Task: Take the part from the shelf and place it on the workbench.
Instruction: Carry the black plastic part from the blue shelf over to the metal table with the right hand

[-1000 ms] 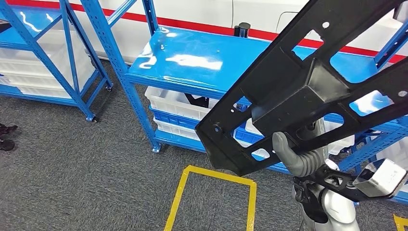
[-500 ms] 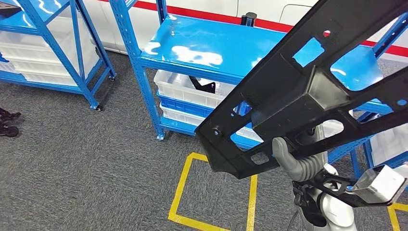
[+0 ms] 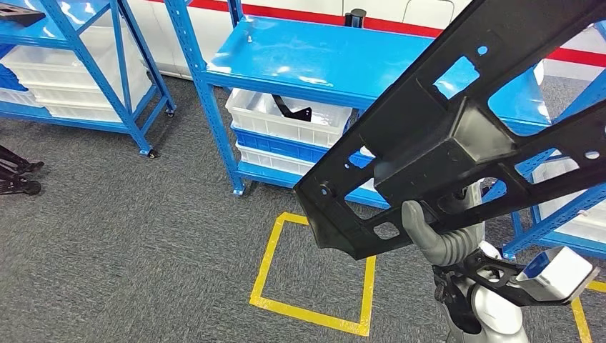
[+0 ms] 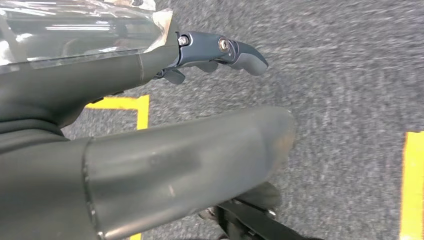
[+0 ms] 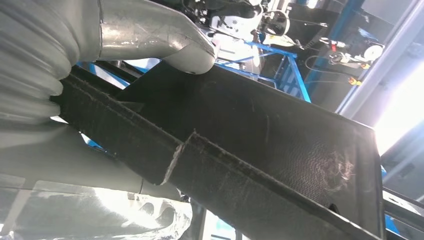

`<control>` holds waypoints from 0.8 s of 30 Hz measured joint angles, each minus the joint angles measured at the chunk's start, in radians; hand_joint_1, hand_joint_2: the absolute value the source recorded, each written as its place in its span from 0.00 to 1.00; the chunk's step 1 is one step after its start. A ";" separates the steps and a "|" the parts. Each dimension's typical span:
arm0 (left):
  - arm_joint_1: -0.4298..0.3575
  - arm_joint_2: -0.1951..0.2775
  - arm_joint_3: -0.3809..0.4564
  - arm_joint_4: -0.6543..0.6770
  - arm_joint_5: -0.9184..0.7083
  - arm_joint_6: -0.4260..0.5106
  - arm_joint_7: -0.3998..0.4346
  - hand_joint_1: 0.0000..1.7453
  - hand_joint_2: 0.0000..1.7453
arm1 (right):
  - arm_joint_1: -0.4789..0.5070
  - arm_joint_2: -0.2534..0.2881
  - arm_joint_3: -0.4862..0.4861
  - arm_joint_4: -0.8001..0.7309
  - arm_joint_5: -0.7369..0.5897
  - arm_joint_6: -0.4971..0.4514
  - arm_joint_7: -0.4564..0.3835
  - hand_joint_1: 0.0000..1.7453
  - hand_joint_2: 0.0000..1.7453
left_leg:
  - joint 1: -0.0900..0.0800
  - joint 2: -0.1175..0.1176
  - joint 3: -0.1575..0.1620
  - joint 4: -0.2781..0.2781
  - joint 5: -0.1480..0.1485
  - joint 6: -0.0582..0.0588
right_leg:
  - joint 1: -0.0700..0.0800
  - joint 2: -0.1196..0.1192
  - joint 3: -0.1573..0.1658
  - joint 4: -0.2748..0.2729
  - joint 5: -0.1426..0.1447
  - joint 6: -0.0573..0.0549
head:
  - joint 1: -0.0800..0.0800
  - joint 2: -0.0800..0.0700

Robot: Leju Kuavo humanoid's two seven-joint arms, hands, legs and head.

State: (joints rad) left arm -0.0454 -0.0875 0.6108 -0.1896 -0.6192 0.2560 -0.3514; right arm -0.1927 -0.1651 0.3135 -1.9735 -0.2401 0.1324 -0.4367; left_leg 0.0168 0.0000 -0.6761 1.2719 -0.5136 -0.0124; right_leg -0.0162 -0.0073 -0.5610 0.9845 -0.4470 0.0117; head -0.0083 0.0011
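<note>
The right hand (image 3: pixel 429 232) is seen at the lower right of the head view, its grey thumb hooked up over the near edge of a large black part (image 3: pixel 457 136), which is held aloft in front of the robot, well clear of the floor. In the right wrist view the same hand (image 5: pixel 100 55) is closed around the rim of the part (image 5: pixel 260 135), the thick thumb pressed onto the flat face while the ribbed cover sits just behind the edge; the other fingers are hidden beneath the part. The part is shown as a long, flat, matte black frame, tilted so that it rises from near left to far right, with several cut-out windows, small round holes and a raised boxy block at its middle; a blunt corner is pointed down to the left. Its underside is seen to be ribbed and rough-textured. The left hand (image 4: pixel 220 50) is seen hanging over grey carpet (image 4: pixel 350 75), with nothing held and its dark fingers loosely extended and apart. Behind the part, a blue shelf (image 3: pixel 321 61) is seen, with white bins (image 3: pixel 286 121) stacked on its lower level. A square of yellow tape (image 3: pixel 314 286) is marked on the carpet just left of the right hand.
</note>
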 joint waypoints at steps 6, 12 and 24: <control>-0.004 -0.003 0.000 0.000 -0.004 -0.002 -0.008 0.00 0.00 | 0.005 -0.001 -0.004 -0.003 0.006 -0.003 -0.003 0.94 1.00 | -0.007 -0.011 0.170 -0.257 -0.017 0.026 | 0.004 -0.002 -0.053 0.025 0.039 0.039 | 0.002 0.000; -0.003 0.000 0.000 0.000 -0.010 -0.002 -0.020 0.00 0.00 | 0.012 -0.002 -0.007 -0.003 0.020 -0.003 -0.009 0.94 1.00 | -0.009 -0.015 0.097 -0.264 0.048 0.068 | 0.002 0.002 -0.143 0.263 -0.127 0.023 | 0.008 0.000; 0.000 -0.003 0.000 0.000 -0.012 -0.008 -0.028 0.00 0.00 | 0.017 -0.001 -0.006 -0.006 0.037 0.001 -0.011 0.94 1.00 | -0.013 -0.069 0.000 -0.224 0.099 0.018 | -0.007 0.039 0.096 -0.011 -0.079 0.008 | 0.003 0.000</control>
State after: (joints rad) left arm -0.0455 -0.0904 0.6111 -0.1896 -0.6313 0.2482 -0.3796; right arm -0.1754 -0.1664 0.3077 -1.9799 -0.2032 0.1336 -0.4473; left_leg 0.0039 -0.0691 -0.6765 1.0479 -0.4150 0.0058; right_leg -0.0235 0.0316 -0.4653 0.9730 -0.5261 0.0192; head -0.0050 0.0011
